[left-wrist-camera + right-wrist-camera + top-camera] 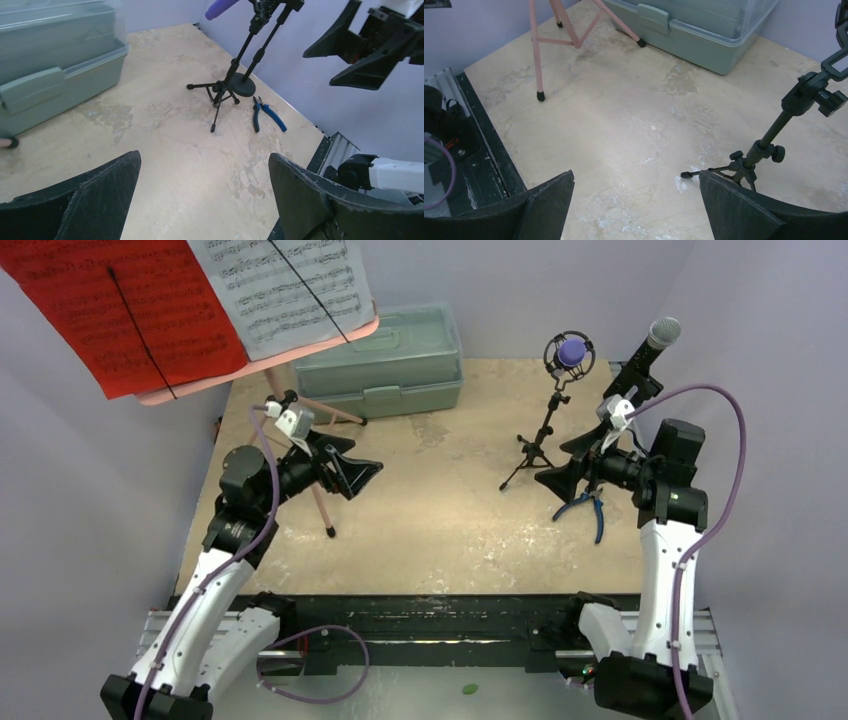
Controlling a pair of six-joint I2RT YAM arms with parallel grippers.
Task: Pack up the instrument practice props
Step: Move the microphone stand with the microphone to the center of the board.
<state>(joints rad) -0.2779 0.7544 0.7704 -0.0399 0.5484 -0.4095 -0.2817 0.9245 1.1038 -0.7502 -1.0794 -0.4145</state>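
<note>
Pink tripod (325, 515) close by the wide-open left pincer (362, 465), purple microphone (572, 350) near the equally wide right pincer (557, 465)

The music stand's tripod (322, 502) stands on the table (450, 535) just beside my left gripper (355, 472), one foot nearer than it, and its tray (200, 388) carries the sheet-music pages (285, 285) high above it and to its left. The plastic case (385, 365) sits behind my left gripper at the table's far edge, with a stand foot just before it. Left of my right gripper (560, 478) and close to it, the small tripod stand (530, 455) holds up the shock-mounted microphone (571, 352). The handheld microphone (655, 340) rises on its round-base stand (247, 86) behind that gripper, and the pliers (592, 508) lie on the table beneath it.
</note>
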